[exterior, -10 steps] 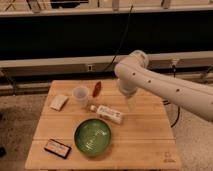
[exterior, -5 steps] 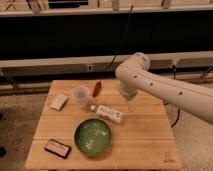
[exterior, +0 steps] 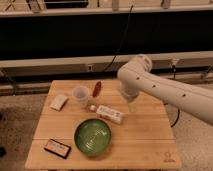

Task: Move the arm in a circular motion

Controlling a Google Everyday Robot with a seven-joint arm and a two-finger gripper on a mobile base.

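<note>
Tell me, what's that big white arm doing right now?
Arm reaches in from picture right, over the table. Gripper hangs below its elbow. Bottle lies nearest, beside gripper.

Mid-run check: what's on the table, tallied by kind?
Green bowl: 1
Clear cup: 1
Packets: 2 (white packet, dark packet)
White-labelled bottle: 1
Reddish item: 1
Total: 6
The arm holds its pincer over the table, right of the bottle.

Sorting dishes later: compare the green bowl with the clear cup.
The green bowl is wide, shallow and opaque; the clear cup is narrow, taller and see-through. The bowl sits nearer the front edge than the cup. Both stand upright. The gripper hangs under the arm.
</note>
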